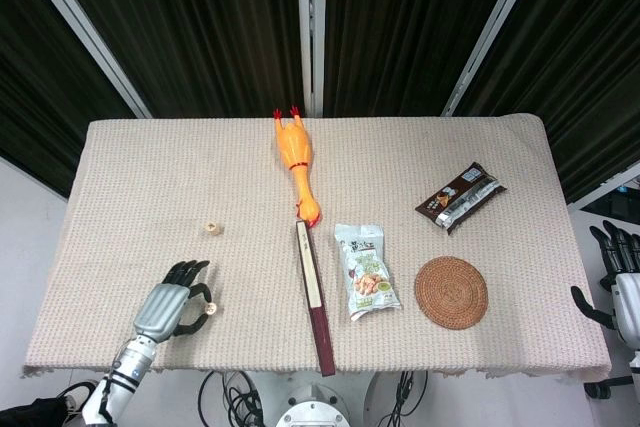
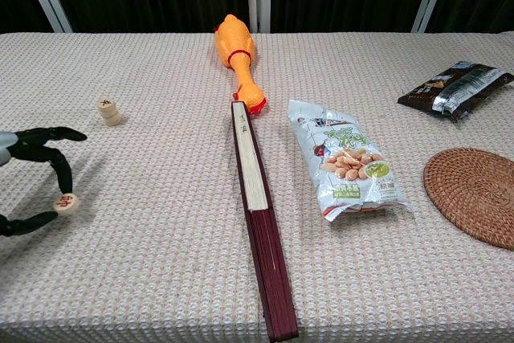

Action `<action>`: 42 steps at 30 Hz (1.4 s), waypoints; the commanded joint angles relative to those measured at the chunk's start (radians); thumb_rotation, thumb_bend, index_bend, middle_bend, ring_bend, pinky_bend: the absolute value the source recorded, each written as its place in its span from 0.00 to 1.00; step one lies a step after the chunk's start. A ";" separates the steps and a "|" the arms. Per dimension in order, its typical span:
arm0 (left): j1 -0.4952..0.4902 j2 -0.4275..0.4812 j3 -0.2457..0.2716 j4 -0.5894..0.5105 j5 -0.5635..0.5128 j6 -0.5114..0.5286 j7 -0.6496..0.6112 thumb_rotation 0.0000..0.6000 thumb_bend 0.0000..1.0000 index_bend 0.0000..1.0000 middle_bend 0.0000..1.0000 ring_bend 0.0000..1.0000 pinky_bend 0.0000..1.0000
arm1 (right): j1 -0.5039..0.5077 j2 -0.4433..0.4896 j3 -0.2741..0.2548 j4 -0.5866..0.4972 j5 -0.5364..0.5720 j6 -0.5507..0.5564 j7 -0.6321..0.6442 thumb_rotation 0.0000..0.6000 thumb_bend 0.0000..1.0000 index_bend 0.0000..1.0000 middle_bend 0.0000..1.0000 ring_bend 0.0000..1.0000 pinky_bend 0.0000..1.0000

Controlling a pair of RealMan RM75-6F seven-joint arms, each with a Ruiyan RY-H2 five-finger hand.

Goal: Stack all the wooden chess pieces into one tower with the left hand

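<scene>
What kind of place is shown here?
Probably a robot test lab, not a home: a cloth-covered table before dark panels, unrelated props such as a rubber chicken and snack bag.

Chess piece point(image 2: 67, 202) in left hand point(image 2: 32, 178)

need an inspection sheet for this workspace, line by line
surface: beige woven tablecloth, flat
job's things: small stack of round wooden chess pieces standing apart; one round wooden piece pinched in left hand
clutter: orange rubber chicken, closed dark red folding fan, peanut snack bag, dark brown snack wrapper, round woven rattan coaster
hands: left holds piece; right hand off table edge, holds nothing
cables: some under front edge
surroundings: black curtains
</scene>
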 commanded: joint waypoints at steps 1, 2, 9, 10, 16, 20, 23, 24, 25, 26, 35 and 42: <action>-0.001 0.018 -0.020 -0.014 0.000 0.012 -0.028 1.00 0.34 0.48 0.06 0.00 0.00 | 0.001 0.000 0.001 0.000 0.001 -0.001 -0.001 1.00 0.25 0.00 0.00 0.00 0.00; -0.002 0.024 -0.027 -0.018 -0.001 0.016 -0.038 1.00 0.34 0.48 0.06 0.00 0.00 | 0.001 -0.001 0.001 0.001 0.002 -0.002 -0.001 1.00 0.25 0.00 0.00 0.00 0.00; -0.029 0.088 -0.099 -0.043 -0.029 0.019 -0.074 1.00 0.34 0.48 0.07 0.00 0.00 | 0.004 -0.001 0.002 0.002 0.006 -0.007 0.000 1.00 0.25 0.00 0.00 0.00 0.00; -0.036 0.095 -0.109 -0.042 -0.039 0.011 -0.078 1.00 0.34 0.48 0.07 0.00 0.00 | 0.004 -0.001 0.003 0.002 0.007 -0.008 -0.001 1.00 0.25 0.00 0.00 0.00 0.00; -0.109 0.110 -0.180 0.004 -0.136 -0.103 -0.111 1.00 0.34 0.48 0.07 0.00 0.00 | 0.005 -0.005 0.004 0.002 0.008 -0.007 -0.008 1.00 0.25 0.00 0.00 0.00 0.00; -0.170 0.082 -0.226 0.081 -0.200 -0.191 -0.146 1.00 0.34 0.48 0.07 0.00 0.00 | 0.006 -0.009 0.003 0.003 0.002 -0.004 -0.016 1.00 0.25 0.00 0.00 0.00 0.00; -0.194 0.064 -0.244 0.116 -0.211 -0.212 -0.166 1.00 0.34 0.48 0.07 0.00 0.00 | 0.004 -0.011 0.004 0.004 0.000 0.003 -0.015 1.00 0.25 0.00 0.00 0.00 0.00; -0.202 0.058 -0.250 0.130 -0.213 -0.218 -0.172 1.00 0.34 0.48 0.07 0.00 0.00 | 0.003 -0.011 0.005 0.005 -0.001 0.005 -0.015 1.00 0.25 0.00 0.00 0.00 0.00; -0.208 0.053 -0.253 0.140 -0.216 -0.222 -0.177 1.00 0.34 0.48 0.07 0.00 0.00 | 0.003 -0.011 0.005 0.005 0.000 0.006 -0.014 1.00 0.25 0.00 0.00 0.00 0.00; -0.213 0.049 -0.257 0.150 -0.220 -0.227 -0.183 1.00 0.34 0.48 0.07 0.00 0.00 | 0.003 -0.012 0.005 0.006 0.001 0.005 -0.014 1.00 0.25 0.00 0.00 0.00 0.00; -0.264 -0.015 -0.271 0.271 -0.239 -0.278 -0.230 1.00 0.34 0.48 0.07 0.00 0.00 | 0.008 -0.014 0.005 0.005 0.006 -0.005 -0.025 1.00 0.26 0.00 0.00 0.00 0.00; -0.278 -0.045 -0.268 0.337 -0.219 -0.275 -0.268 1.00 0.34 0.48 0.07 0.00 0.00 | 0.007 -0.015 0.011 0.005 0.016 -0.003 -0.027 1.00 0.26 0.00 0.00 0.00 0.00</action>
